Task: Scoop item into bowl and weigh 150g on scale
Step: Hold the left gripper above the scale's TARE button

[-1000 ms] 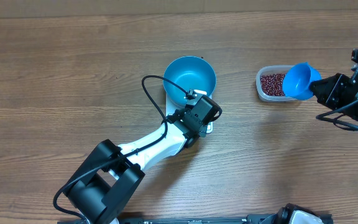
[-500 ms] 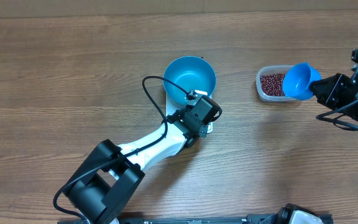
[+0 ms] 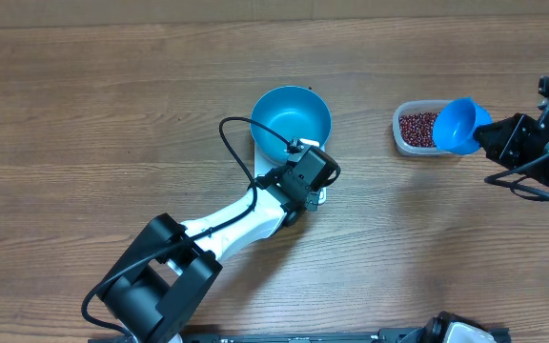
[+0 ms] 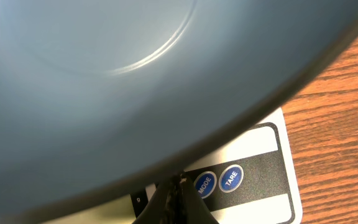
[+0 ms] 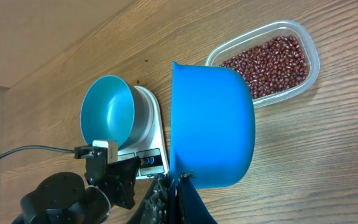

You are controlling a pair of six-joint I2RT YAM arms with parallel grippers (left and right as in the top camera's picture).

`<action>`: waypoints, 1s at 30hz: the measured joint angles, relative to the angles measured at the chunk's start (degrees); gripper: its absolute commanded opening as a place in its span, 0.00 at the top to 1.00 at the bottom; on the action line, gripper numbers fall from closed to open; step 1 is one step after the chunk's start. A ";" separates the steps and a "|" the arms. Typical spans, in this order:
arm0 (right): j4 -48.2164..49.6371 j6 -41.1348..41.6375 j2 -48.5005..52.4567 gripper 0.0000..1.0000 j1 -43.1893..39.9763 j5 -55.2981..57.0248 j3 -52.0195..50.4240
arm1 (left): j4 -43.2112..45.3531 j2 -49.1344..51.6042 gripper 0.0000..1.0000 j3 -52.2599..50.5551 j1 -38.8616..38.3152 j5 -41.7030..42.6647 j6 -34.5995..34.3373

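Note:
The empty blue bowl (image 3: 292, 120) sits on the white scale (image 3: 321, 196), whose front strip shows in the left wrist view under the bowl (image 4: 104, 81). My left gripper (image 3: 309, 174) is shut and holds nothing. Its tips (image 4: 179, 182) rest at the scale's (image 4: 272, 193) dark strip, just left of the MODE button (image 4: 204, 184). My right gripper (image 5: 178, 182) is shut on the handle of a small blue scoop (image 5: 211, 124), which looks empty (image 3: 459, 125). The scoop hangs over the right end of the clear tub (image 3: 404, 141) of red-brown beans (image 3: 417, 127).
The TARE button (image 4: 231, 178) sits right of MODE. A black cable (image 3: 232, 143) loops from the left arm beside the bowl. In the right wrist view the tub (image 5: 312, 62), beans (image 5: 269, 59), bowl (image 5: 107, 112) and scale (image 5: 153, 146) lie on the wooden table.

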 measured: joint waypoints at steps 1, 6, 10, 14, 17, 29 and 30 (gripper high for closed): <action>0.00 0.00 0.00 0.96 0.00 0.02 0.00 | -0.02 0.00 0.96 0.00 0.00 0.00 0.00; 0.00 -0.02 0.00 0.96 0.00 0.02 0.00 | -0.02 0.00 0.96 -0.11 0.00 0.02 -0.02; 0.00 -0.02 0.00 0.96 0.00 0.02 0.00 | -0.02 0.00 0.96 -0.46 0.00 0.02 -0.02; 0.02 -0.02 0.00 0.96 0.02 0.00 0.00 | -0.04 0.00 0.96 -0.48 0.00 0.02 -0.02; 0.02 -0.04 0.00 0.96 0.00 0.00 0.00 | -0.07 0.00 0.96 -0.50 0.00 0.02 -0.02; 0.15 -0.02 0.00 0.96 0.00 0.02 0.00 | 0.00 0.02 0.96 -0.74 0.00 0.52 -0.02; 0.17 0.00 0.00 0.96 0.00 0.00 0.00 | 0.13 0.13 0.96 -0.74 0.00 0.66 0.00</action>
